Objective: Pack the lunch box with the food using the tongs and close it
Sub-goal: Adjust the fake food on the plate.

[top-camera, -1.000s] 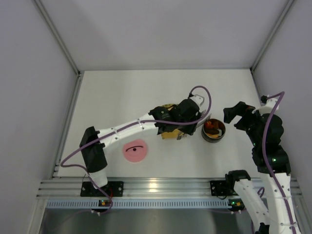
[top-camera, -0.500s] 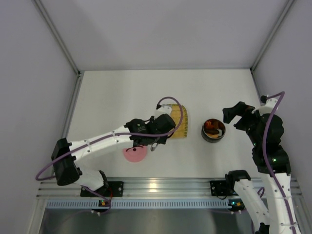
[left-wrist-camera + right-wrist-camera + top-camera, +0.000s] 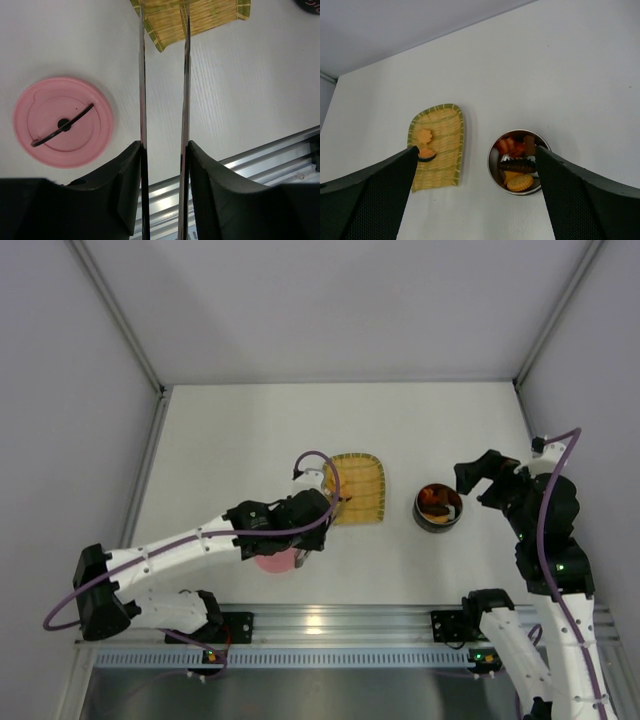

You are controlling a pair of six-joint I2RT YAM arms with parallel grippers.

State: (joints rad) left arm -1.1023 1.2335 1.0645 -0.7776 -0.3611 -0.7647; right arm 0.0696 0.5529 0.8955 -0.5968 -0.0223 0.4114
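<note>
The steel lunch box (image 3: 438, 507) (image 3: 518, 161) stands open at the right with several food pieces (image 3: 520, 182) in it. Two orange food pieces (image 3: 425, 145) lie on the yellow woven tray (image 3: 440, 165). The pink lid (image 3: 62, 121) (image 3: 270, 562) lies flat on the table, partly under my left arm in the top view. My left gripper (image 3: 164, 146) (image 3: 312, 525) is shut on the silver tongs (image 3: 141, 75), whose two arms stay apart and point at the tray's near edge (image 3: 200, 17). My right gripper (image 3: 476, 148) (image 3: 478, 478) hangs open above and right of the lunch box.
The yellow tray (image 3: 362, 490) lies between lid and lunch box. An aluminium rail (image 3: 320, 622) runs along the near table edge. White walls close in the left, back and right sides.
My left arm has drawn back from beside the lunch box, across the tray, to the near left beside the pink lid, still gripping the tongs. The right arm has not moved.
</note>
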